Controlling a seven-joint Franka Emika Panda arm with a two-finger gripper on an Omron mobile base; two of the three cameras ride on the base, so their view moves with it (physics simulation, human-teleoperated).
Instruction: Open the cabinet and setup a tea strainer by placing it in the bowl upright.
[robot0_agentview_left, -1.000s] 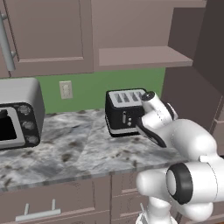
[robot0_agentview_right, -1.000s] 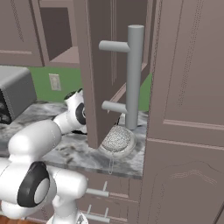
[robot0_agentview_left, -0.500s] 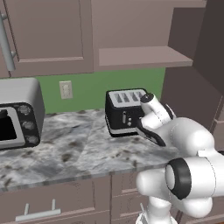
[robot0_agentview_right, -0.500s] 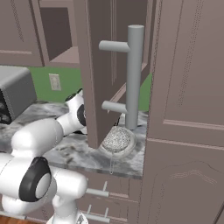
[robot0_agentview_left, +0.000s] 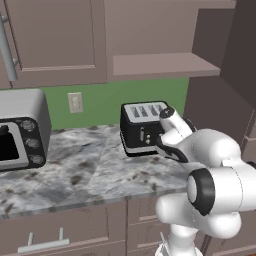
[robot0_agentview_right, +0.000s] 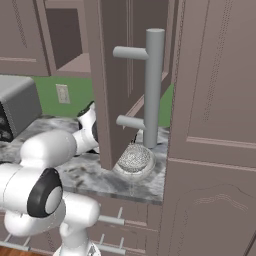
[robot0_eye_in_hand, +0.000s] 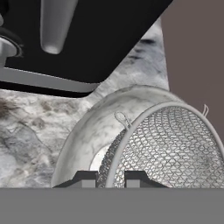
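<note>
The off-white speckled bowl (robot0_eye_in_hand: 85, 131) sits on the marble counter with the silver mesh tea strainer (robot0_eye_in_hand: 170, 140) resting inside it, rim tilted. My gripper (robot0_eye_in_hand: 110, 177) is open around the tea strainer's rim, which passes between the two dark tips. From the right base view the tea strainer (robot0_agentview_right: 134, 157) shows as a mesh dome in the bowl (robot0_agentview_right: 146, 171), just behind the open cabinet door (robot0_agentview_right: 107, 100) with its long grey bar handle (robot0_agentview_right: 153, 90). The door hides my hand there. In the left base view my arm (robot0_agentview_left: 200, 150) reaches past the toaster.
A black toaster (robot0_agentview_left: 144, 127) stands right beside the bowl, its body close over my hand (robot0_eye_in_hand: 109, 39). A silver toaster oven (robot0_agentview_left: 20, 130) stands at the counter's left. The open cabinet's shelf (robot0_agentview_left: 160, 65) is bare. Drawer fronts (robot0_agentview_left: 50, 235) lie below the counter edge.
My wrist has crept slightly toward the toaster. The strainer has shifted slightly; the bowl and the cabinet door stay where they were.
</note>
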